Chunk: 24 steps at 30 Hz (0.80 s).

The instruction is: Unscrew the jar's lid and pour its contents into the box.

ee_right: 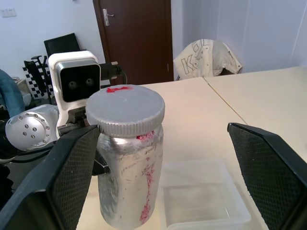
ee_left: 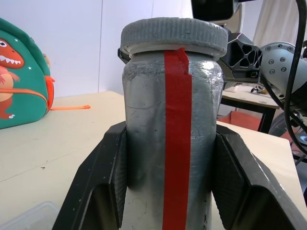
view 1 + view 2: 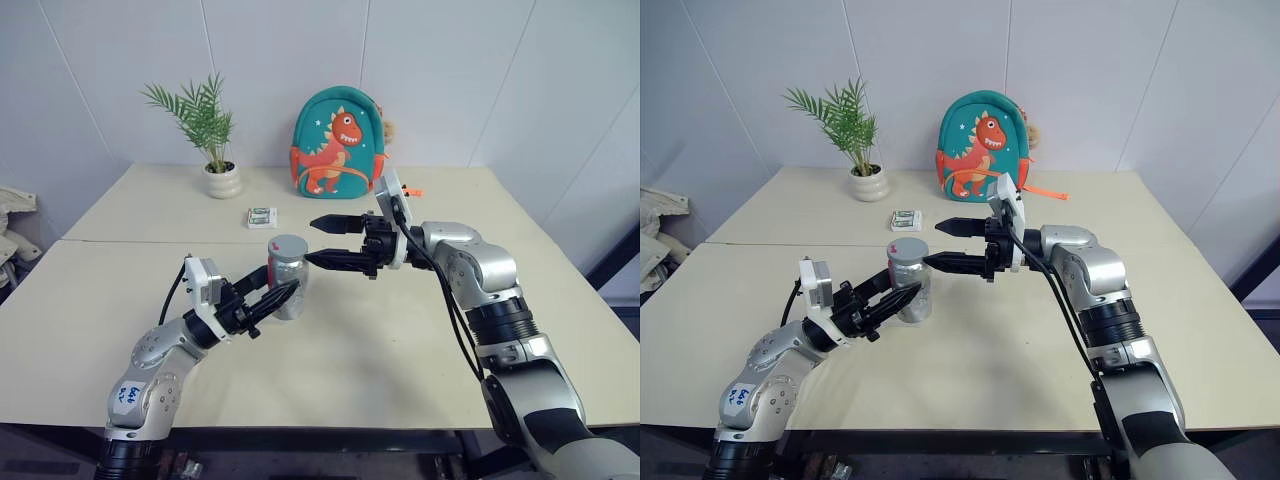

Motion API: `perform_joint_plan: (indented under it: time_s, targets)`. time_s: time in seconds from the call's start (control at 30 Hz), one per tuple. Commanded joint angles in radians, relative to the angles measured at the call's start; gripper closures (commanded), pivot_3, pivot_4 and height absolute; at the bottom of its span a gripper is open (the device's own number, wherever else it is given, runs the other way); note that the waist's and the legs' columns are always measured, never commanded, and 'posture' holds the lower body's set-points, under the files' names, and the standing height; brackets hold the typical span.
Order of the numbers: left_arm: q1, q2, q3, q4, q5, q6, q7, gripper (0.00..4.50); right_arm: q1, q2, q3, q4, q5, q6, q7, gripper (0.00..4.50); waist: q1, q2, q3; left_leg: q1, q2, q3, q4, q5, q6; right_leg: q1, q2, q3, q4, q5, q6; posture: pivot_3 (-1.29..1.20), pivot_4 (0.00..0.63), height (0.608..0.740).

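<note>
2 claws up in front of me now. My left claw [image 3: 283, 290] is pinching the jar [image 3: 288, 280] by its silvery body, a black finger [image 2: 103, 182] pressed to each side, holding it upright above the pale surface [image 3: 400, 350]. I can see a red strip running down the jar's side in the left wrist view. Lid [image 1: 125, 110] is on, grey and ribbed, red mark on top.

My right claw [image 3: 325, 243] comes in level from the right with its fingers spread wide, 1 above the other in the head view. The lower fingertip sits right at the jar's neck, just under the lid; I can't tell if it touches. From the right wrist view the lid sits between the 2 fingers, much nearer one than the other.

Box [image 1: 204, 199], clear plastic, lies on the surface below the jar in that same view. Contents of the jar I can't make out.

Further back: potted plant [image 3: 208, 130], small packet [image 3: 262, 217], dinosaur backpack [image 3: 338, 142].
</note>
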Motion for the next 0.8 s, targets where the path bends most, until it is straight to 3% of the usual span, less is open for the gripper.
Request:
perform_joint_plan:
  time_s: [0.03,0.17,0.8]
  targets:
    - [-0.018,0.006,-0.002,-0.041,-0.012,-0.022,-0.019,2.51,0.003,-0.022,-0.035,-0.034,0.036,0.011,0.037,0.03,0.001,0.000,0.000,0.000,0.000,0.000,0.000,0.000,0.000,0.000,0.000,0.000,0.000,0.000,0.000,0.00,0.150,0.740]
    - [-0.017,0.008,0.001,-0.041,-0.012,-0.020,-0.023,2.51,-0.002,-0.026,-0.077,-0.045,0.127,0.107,0.076,0.03,0.000,0.000,0.000,0.000,0.000,0.000,0.000,0.000,0.000,0.000,0.000,0.000,0.000,0.000,0.000,0.00,0.150,0.740]
    - [-0.024,0.006,-0.011,-0.037,-0.008,-0.016,-0.029,2.51,-0.029,0.095,0.014,-0.047,0.049,0.048,0.037,0.03,0.000,0.000,0.000,0.000,0.000,0.000,0.000,0.000,0.000,0.000,0.000,0.000,0.000,0.000,0.000,0.00,0.150,0.740]
